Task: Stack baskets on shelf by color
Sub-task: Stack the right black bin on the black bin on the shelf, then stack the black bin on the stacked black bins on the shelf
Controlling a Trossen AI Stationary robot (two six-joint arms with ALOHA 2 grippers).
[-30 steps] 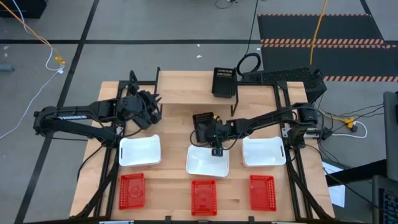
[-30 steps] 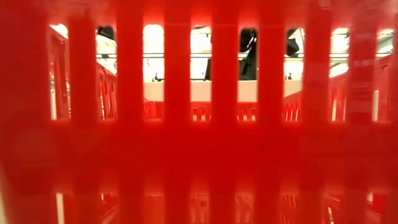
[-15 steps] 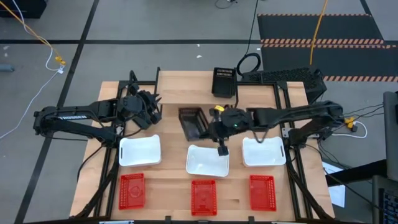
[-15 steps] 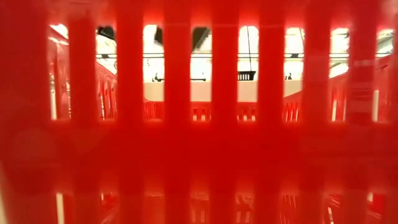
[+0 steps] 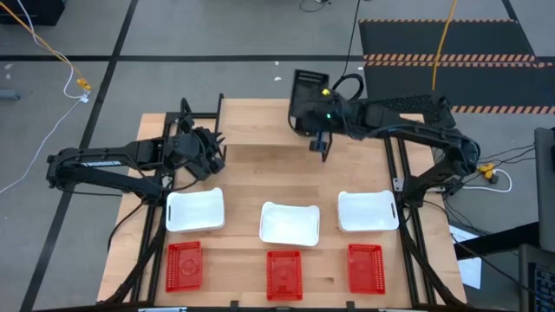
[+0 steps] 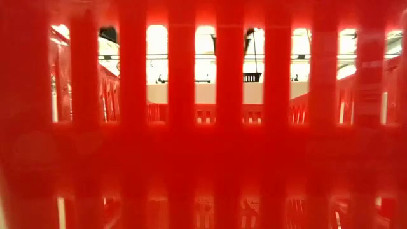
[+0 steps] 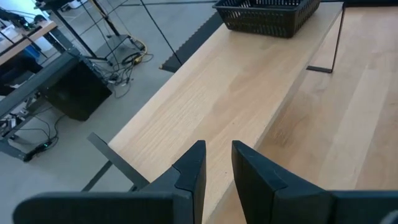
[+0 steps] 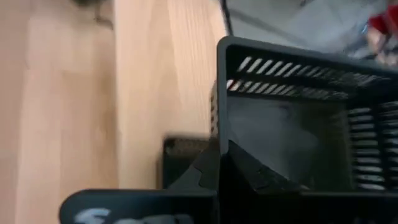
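Black basket gripped in shut right gripper, far end of shelf. Left gripper slightly parted, empty, over shelf's left end.

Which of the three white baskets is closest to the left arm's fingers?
The left white basket, at the left end of the white row, just in front of the left gripper; the middle white basket and right white basket lie farther away.

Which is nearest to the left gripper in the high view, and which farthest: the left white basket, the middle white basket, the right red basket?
From the left gripper:
1. Left white basket, just in front of it.
2. Middle white basket, table centre.
3. Right red basket, front right corner.
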